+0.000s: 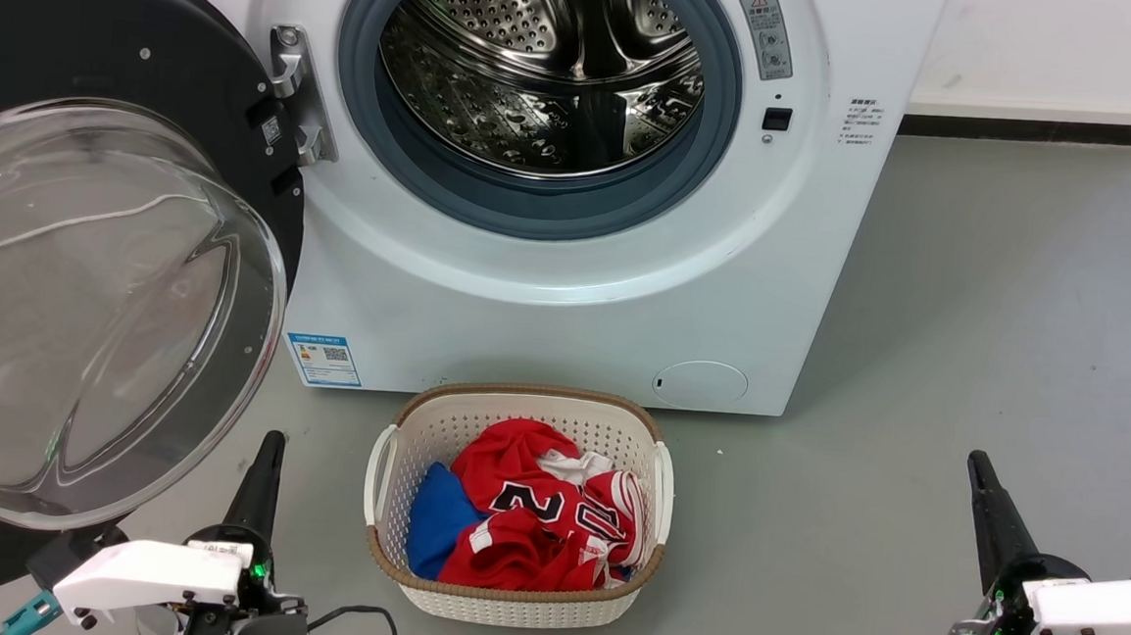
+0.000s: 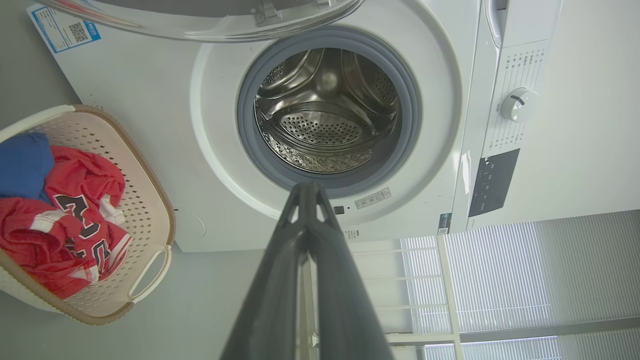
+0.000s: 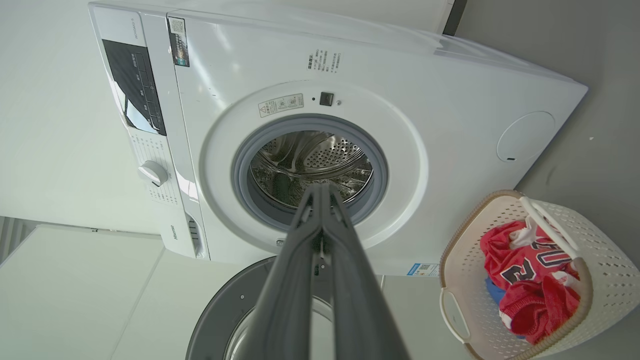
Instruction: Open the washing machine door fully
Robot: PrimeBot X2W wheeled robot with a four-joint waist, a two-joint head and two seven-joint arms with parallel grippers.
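From the head we look forward and down at the washing machine [image 1: 545, 326] from close by. Our wrist cameras sit low on either side, rolled opposite ways, sighting up along the left gripper [image 2: 308, 192] and right gripper [image 3: 320, 192]. All three views share the drum [image 1: 541, 71] and laundry basket [image 1: 509, 604].

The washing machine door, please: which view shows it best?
The head view: the door stands open, almost whole. The left wrist view has its edge along the top; the right wrist view, part at the bottom.
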